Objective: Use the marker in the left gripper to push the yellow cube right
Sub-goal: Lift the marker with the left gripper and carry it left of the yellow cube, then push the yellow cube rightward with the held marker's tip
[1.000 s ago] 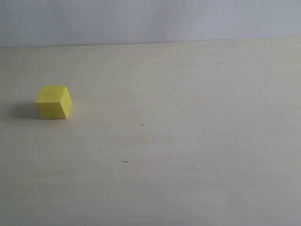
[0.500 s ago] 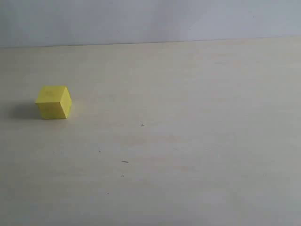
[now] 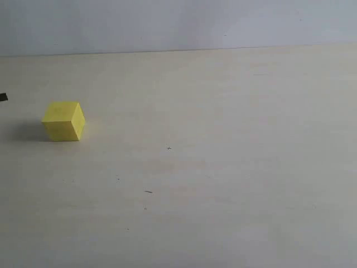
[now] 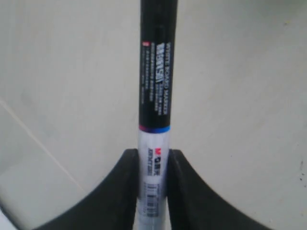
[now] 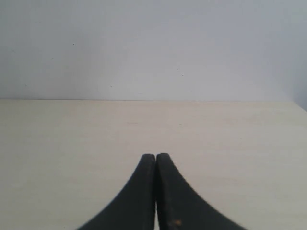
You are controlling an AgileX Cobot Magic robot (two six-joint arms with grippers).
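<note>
Marker point(image 4: 156, 86) sits clamped in our left gripper point(image 4: 153, 160), its long axis running straight out ahead of it. We find the yellow cube point(image 3: 64, 121) far left on the table point(image 3: 223, 167) — just right of a dark tip point(image 3: 3, 97), likely ours.

The yellow cube point(image 3: 63, 121) looks matt, the table point(image 3: 223, 167) smooth, the marker point(image 4: 157, 72) glossy.

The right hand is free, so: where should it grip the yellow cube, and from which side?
From above, probably: pinch two opposite side faces of the yellow cube, which sits flat on the table with a face toward the camera; turn the right hand to match.
</note>
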